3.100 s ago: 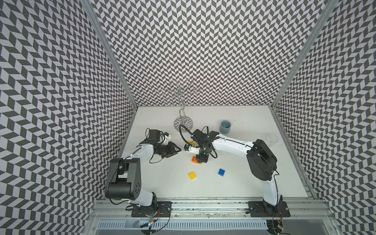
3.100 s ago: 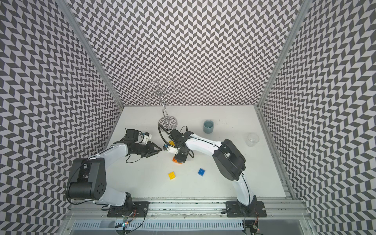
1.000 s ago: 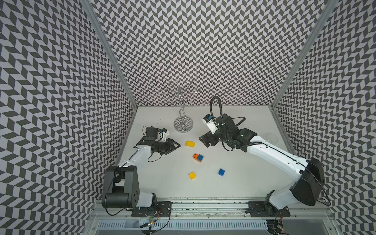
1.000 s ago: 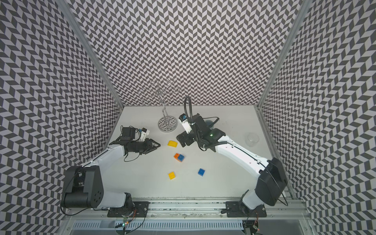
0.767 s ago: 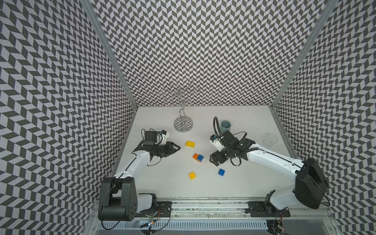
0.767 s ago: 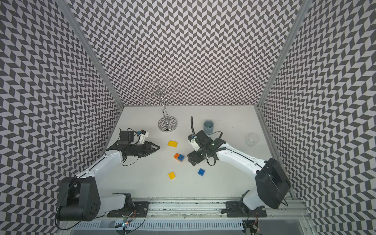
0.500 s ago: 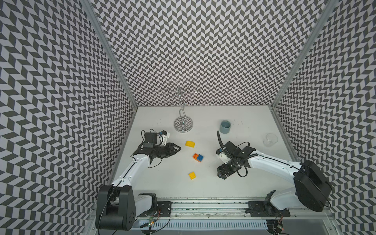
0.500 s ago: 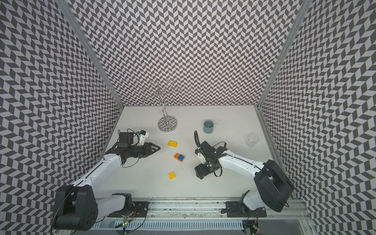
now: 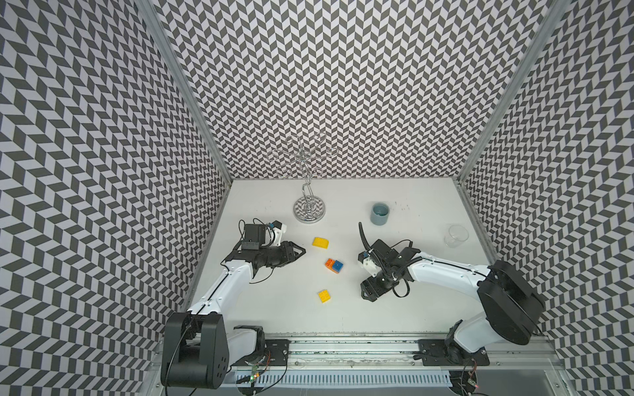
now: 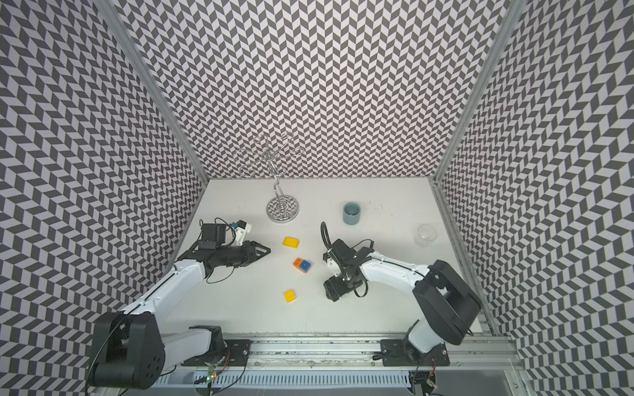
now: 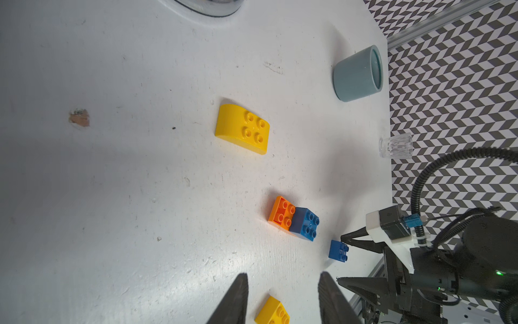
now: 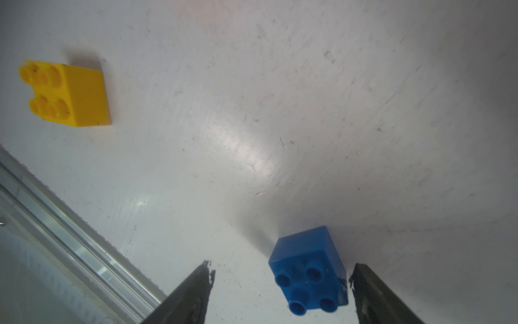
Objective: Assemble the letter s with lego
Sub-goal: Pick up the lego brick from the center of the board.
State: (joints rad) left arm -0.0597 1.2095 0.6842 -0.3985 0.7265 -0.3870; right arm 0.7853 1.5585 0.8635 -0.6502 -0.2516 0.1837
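An orange lego brick [image 9: 330,264] with a blue one [image 9: 338,265] joined on top lies mid-table. A curved yellow brick [image 9: 320,242] lies behind it and a small yellow brick [image 9: 324,296] in front. My right gripper [image 12: 280,280] is open and straddles a loose blue brick [image 12: 308,275]. One finger is at the brick's side and the other stands clear. In both top views that gripper [image 9: 368,295] hides the brick. My left gripper [image 11: 282,276] is open and empty, pointing at the bricks from the left [image 9: 302,252]. No letter s is in view.
A wire stand [image 9: 308,207] stands at the back, a grey cup [image 9: 380,213] to its right and a clear glass [image 9: 456,236] near the right wall. The metal front rail [image 12: 70,224] runs close to the right gripper.
The right arm swung from the back of the table forward and down over the loose blue brick, and its jaws opened wider. The left arm rose slightly.
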